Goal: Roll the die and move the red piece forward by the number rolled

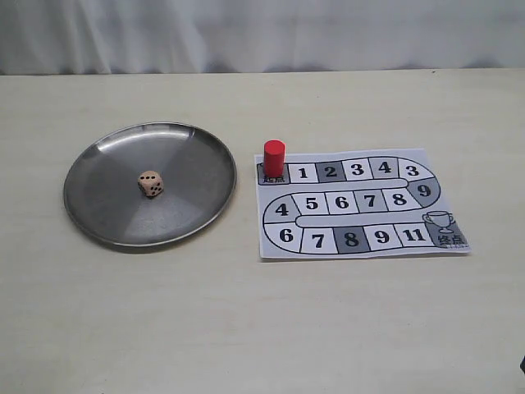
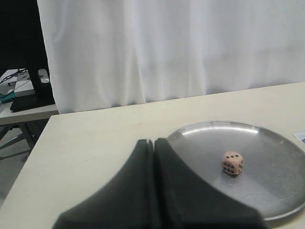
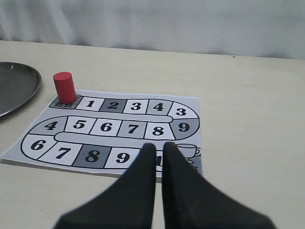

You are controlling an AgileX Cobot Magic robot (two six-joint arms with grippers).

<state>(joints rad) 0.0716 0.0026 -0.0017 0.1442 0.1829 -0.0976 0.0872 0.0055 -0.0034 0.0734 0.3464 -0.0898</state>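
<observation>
The red piece (image 1: 274, 158) stood upright on the board (image 1: 342, 202), long axis vertical; the die (image 1: 150, 184) lay in the plate (image 1: 193, 152). My left hand (image 2: 153, 143) was clenched empty, my right hand (image 3: 158, 149) seemingly too.

Shows a pale cream table (image 1: 246, 328) under soft even light, backed by a white pleated curtain (image 1: 262, 33); beyond its edge, a second white desk (image 2: 33, 113) bearing dark equipment (image 2: 29, 93).

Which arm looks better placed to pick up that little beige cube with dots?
Left: the left hand points at the pale beige dotted die lying in the round metal plate; the right hand faces the printed paper game board.
</observation>
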